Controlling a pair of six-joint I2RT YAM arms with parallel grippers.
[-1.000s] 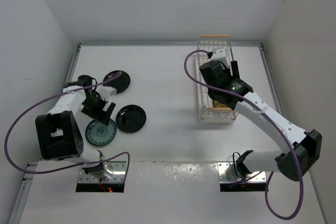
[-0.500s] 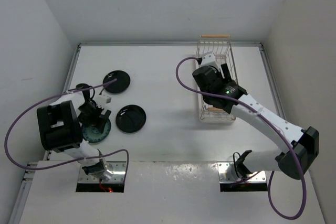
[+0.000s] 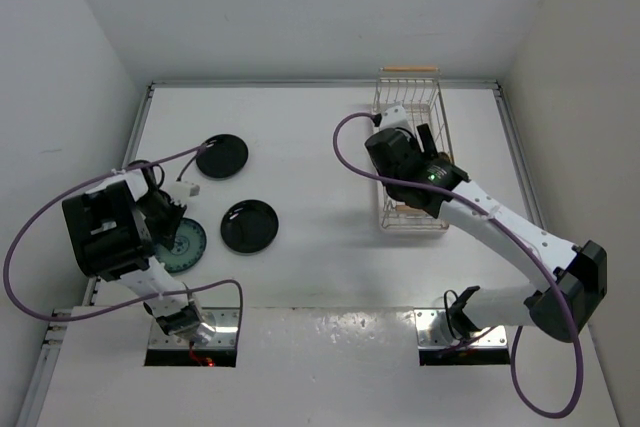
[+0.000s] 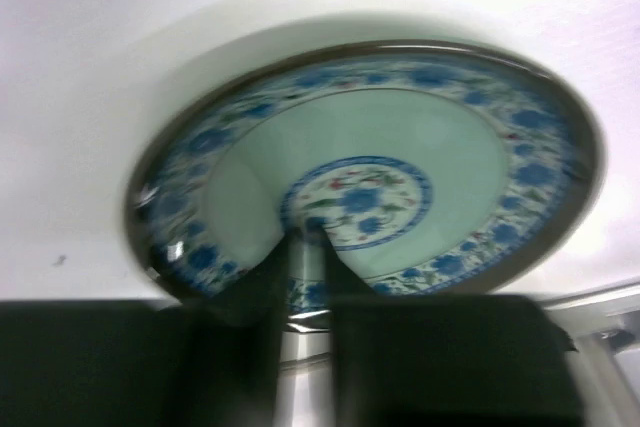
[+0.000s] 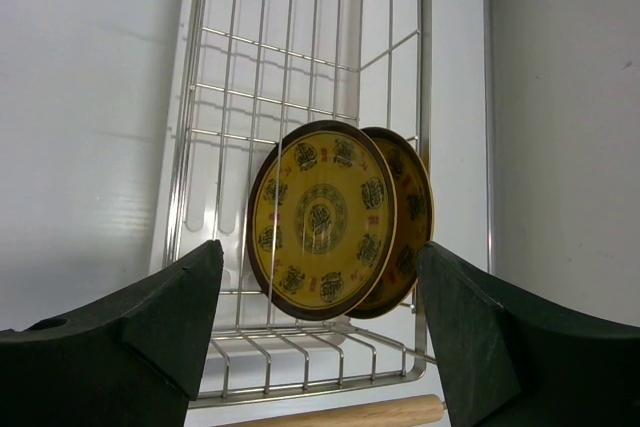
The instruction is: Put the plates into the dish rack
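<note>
**Pickup step in hand**

My left claw [image 4: 305,237] sat at the near rim of the teal plate [image 4: 400,147]; gripping or not, I couldn't tell. My right claw [image 5: 320,257] hung released, yellow plates [image 5: 320,217] upright in the dish rack [image 5: 270,67] ahead. Next, I judged: firm pinch, then lift.
</note>
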